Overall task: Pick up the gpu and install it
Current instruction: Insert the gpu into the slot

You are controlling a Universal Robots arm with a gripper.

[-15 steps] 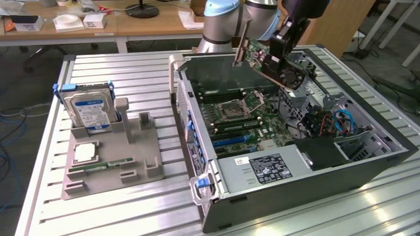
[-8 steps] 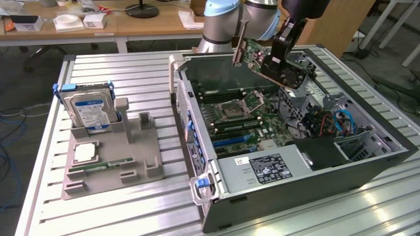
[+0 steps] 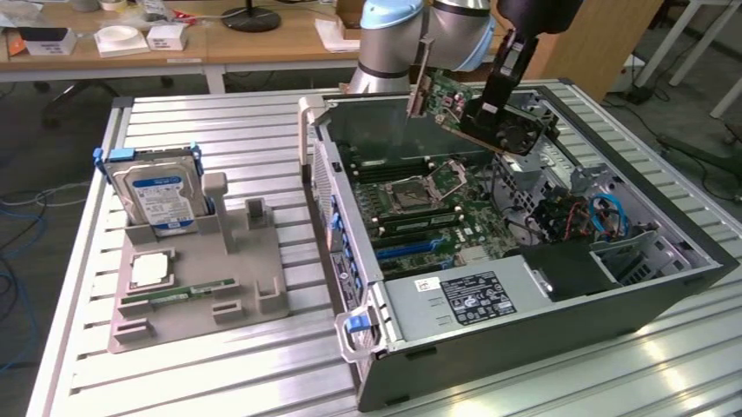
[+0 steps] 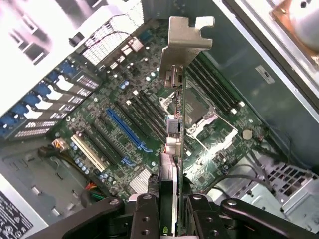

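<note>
The gpu (image 4: 185,40) is a green circuit card with a smooth, bright metal end bracket, and the claw (image 4: 169,201) is matt black. The computer case (image 3: 522,356) is dull grey sheet metal. The tabletop (image 3: 232,130) is ribbed pale metal with a soft sheen, and the parts holder (image 3: 221,261) is matt grey plastic.

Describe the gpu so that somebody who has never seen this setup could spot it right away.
Find the open computer case on the slatted metal table. Over its far end, the tool holds the gpu tilted above the motherboard. It alone hangs in the air, a green card with a black cooler and a silver end bracket.
</note>
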